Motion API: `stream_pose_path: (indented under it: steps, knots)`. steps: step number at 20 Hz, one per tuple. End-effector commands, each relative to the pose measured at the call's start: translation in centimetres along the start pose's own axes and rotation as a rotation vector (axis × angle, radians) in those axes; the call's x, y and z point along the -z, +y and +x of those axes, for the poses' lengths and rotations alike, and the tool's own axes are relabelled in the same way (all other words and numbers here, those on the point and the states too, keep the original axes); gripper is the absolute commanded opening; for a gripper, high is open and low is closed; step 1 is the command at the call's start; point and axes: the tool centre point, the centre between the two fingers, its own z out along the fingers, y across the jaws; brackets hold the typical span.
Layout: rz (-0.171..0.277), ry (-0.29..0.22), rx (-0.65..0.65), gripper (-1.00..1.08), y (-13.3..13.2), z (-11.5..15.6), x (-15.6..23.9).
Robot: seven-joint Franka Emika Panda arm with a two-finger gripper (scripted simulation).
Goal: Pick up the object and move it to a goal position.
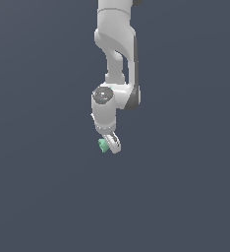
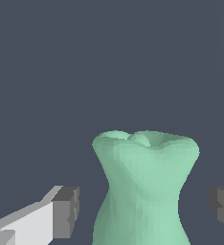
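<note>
Mint-green and pinched at the waist, the spool stood between the two dark finger pads of the claw in the wrist view, with a clear gap on each side, so the claw was spread wide and gripped nothing. In the exterior view the spool showed as a small green spot just to the left of the claw, at the low end of the white arm, on the plain grey desk.

By my reading, the step in hand was the approach to the pick-up, with lifting and carrying not yet begun. The next move called for the pads to close evenly on the narrow middle; the flared ends should help keep it from slipping. No goal marker showed in either view.
</note>
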Motion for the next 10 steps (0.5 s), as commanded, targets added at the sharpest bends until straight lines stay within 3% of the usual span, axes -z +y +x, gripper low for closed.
stream_pose_path:
  steps: [1,4,5,10]
  knots:
    - [0.001,0.001,0.0,1.0,-0.06,0.02,-0.68]
    - [0.001,0.001,0.0,1.0,-0.1,0.04,-0.9]
    - [0.001,0.001,0.0,-1.0,-0.1,0.04,-0.9]
    - [0.001,0.001,0.0,-1.0,-0.1,0.04,-0.9]
